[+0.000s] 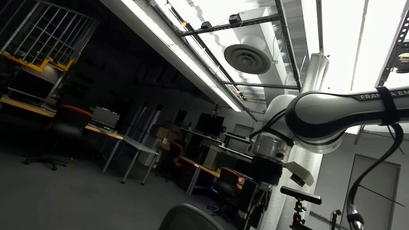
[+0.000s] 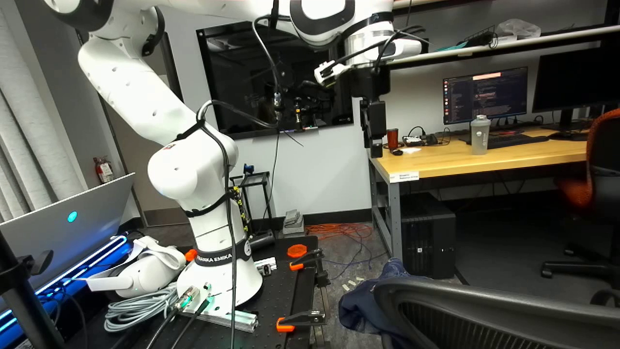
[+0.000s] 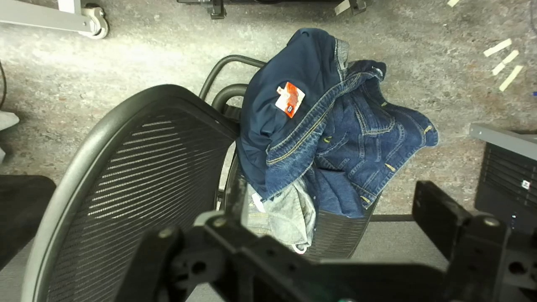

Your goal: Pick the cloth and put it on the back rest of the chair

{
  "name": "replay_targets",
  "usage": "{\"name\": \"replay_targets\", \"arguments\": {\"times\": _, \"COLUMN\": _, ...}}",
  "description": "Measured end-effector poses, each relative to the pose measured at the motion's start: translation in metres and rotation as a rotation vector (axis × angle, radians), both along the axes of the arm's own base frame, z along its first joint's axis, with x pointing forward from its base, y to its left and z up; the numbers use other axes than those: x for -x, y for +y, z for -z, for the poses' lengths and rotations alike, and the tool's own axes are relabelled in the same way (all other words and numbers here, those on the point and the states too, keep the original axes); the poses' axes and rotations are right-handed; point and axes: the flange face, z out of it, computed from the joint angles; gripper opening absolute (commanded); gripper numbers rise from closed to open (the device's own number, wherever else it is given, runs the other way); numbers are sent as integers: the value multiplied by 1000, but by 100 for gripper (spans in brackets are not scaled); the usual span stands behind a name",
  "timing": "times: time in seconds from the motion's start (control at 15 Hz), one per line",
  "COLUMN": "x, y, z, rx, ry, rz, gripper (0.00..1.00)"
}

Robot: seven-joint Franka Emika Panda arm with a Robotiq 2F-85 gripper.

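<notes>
The cloth is a dark blue denim garment with a pale inside and a red-and-white tag. In the wrist view the cloth (image 3: pixel 356 130) lies crumpled on the chair's seat and hangs over its side. Part of the cloth (image 2: pixel 361 305) shows beside the chair in an exterior view. The chair (image 3: pixel 159 167) has a dark mesh back rest with a rounded grey rim; the back rest shows in both exterior views (image 1: pixel 188 218) (image 2: pixel 484 295). My gripper (image 3: pixel 329 197) is open and empty, well above the cloth, fingers pointing down. It also shows in both exterior views (image 1: pixel 255 204) (image 2: pixel 374 140).
A wooden desk (image 2: pixel 465 162) with a bottle (image 2: pixel 479 134) and monitors stands behind the gripper. A black computer tower (image 2: pixel 428 237) stands under it. The robot's black base table (image 2: pixel 286 291) has orange clamps on its edge. A red office chair (image 2: pixel 600 165) stands at the side.
</notes>
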Motion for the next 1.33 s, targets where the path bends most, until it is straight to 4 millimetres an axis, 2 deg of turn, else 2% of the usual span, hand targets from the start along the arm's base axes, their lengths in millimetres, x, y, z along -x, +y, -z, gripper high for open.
{"name": "replay_targets", "arguments": {"times": 0.33, "x": -21, "y": 3, "z": 28, "rx": 4, "ry": -29, "rz": 16, "gripper": 100}}
{"name": "replay_targets", "arguments": {"times": 0.93, "x": -36, "y": 23, "z": 113, "rx": 19, "ry": 5, "rz": 16, "gripper": 100}}
{"name": "replay_targets", "arguments": {"times": 1.33, "x": -50, "y": 31, "z": 163, "rx": 27, "ry": 7, "rz": 38, "gripper": 100}}
